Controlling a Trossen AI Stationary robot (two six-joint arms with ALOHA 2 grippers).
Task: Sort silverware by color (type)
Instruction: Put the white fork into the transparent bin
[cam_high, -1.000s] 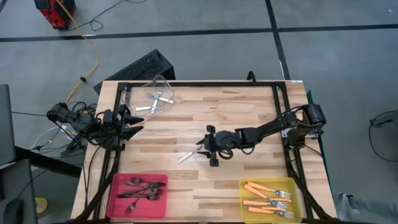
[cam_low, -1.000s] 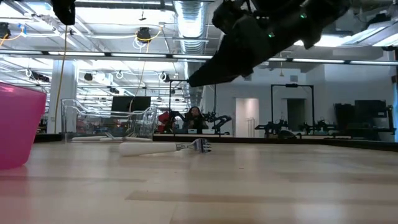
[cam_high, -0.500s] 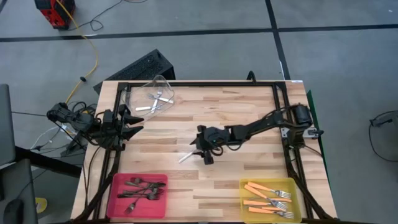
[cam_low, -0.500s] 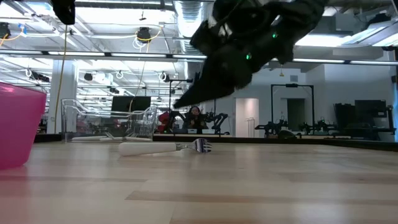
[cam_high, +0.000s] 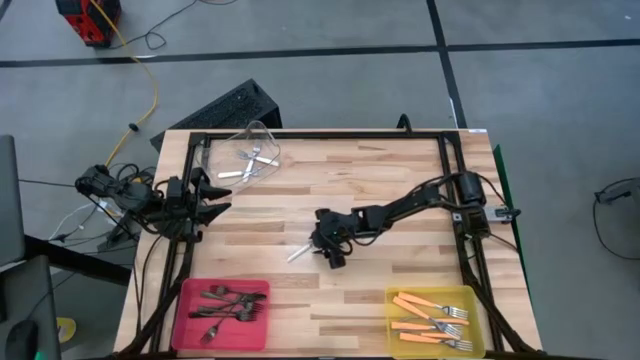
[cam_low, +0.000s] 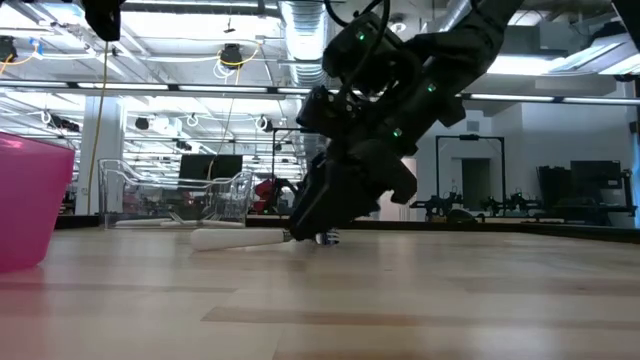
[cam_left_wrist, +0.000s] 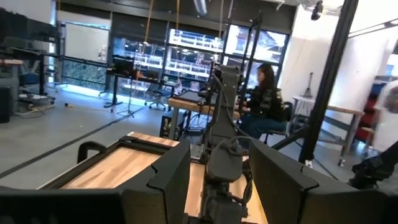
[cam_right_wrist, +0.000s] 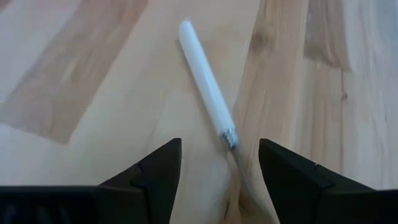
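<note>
Silverware was spread across a wooden table (cam_high: 400, 170) w/ three bins. One white-handled fork (cam_high: 300, 250) lay loose near the table's middle, tilted diagonally; in the right wrist view its white handle (cam_right_wrist: 205, 84) ran away from the camera and its metal neck sat between the two dark fingers (cam_right_wrist: 158, 174). Right gripper (cam_high: 328, 247) was low over that fork's head end, fingers open on either side of it, not closed on it; whether the tips touched the wood couldn't be told. In the low view the gripper (cam_low: 315, 228) reached down to the fork (cam_low: 240, 240) at table level. Right arm stretched in from the table's right edge. Left gripper (cam_high: 212, 198) waited at the table's left edge, well apart from the fork, fingers open & holding nothing; its wrist view looked past the open fingers (cam_left_wrist: 168, 180) over the table to a seated person (cam_left_wrist: 261, 102) in the room beyond. Clear bin (cam_high: 262, 133) at the far left corner held a few light-handled forks (cam_high: 248, 160). Pink bin (cam_high: 185, 320) at the near left held dark grey forks (cam_high: 228, 304). Yellow bin (cam_high: 478, 300) at the near right held orange-handled forks (cam_high: 430, 322) w/ silver heads.
</note>
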